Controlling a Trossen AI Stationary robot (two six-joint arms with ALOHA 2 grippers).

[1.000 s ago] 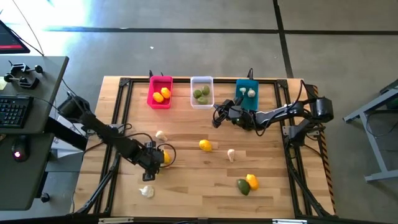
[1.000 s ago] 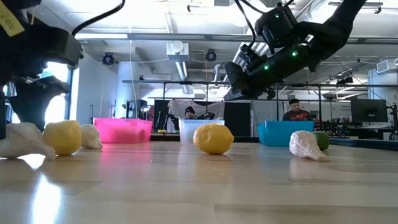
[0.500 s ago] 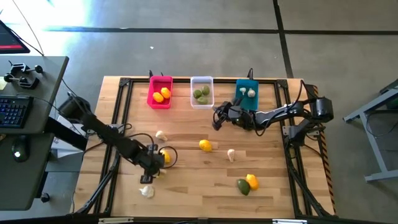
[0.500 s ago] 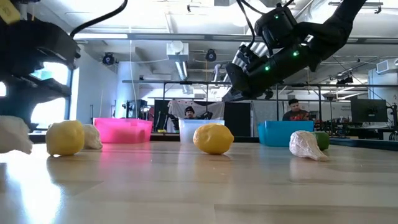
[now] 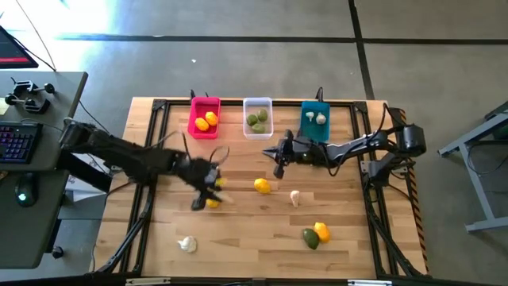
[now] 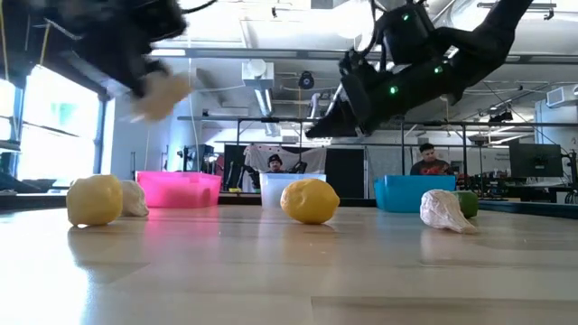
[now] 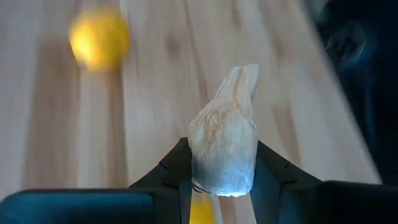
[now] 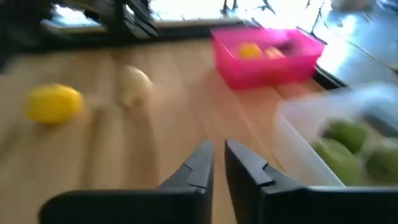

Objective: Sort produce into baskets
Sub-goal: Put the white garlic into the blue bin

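Observation:
My left gripper hangs over the table's left half, shut on an off-white garlic, seen blurred high up in the low view. A lemon lies on the table just below it. My right gripper hovers above the table in front of the white basket, a narrow gap between its fingers and nothing in it. The pink basket holds lemons, the white one limes, the teal one garlic. My left gripper pinches the garlic's wide bulb end between its two fingers. The garlic's pointed end sticks out ahead of the fingers. The fingers slant downward from the table's left. The garlic is lifted clear of the table.
Loose on the table are a lemon, a garlic, a lime beside a lemon, and a garlic near the front edge. Another garlic lies behind the left lemon. People stand in the room beyond.
My left gripper has taken the garlic off the table beside the left lemon, lifted it well clear and swung up toward the far edge and a little right. The lemon has stayed in place. My right gripper has turned at the wrist, staying about where it was.

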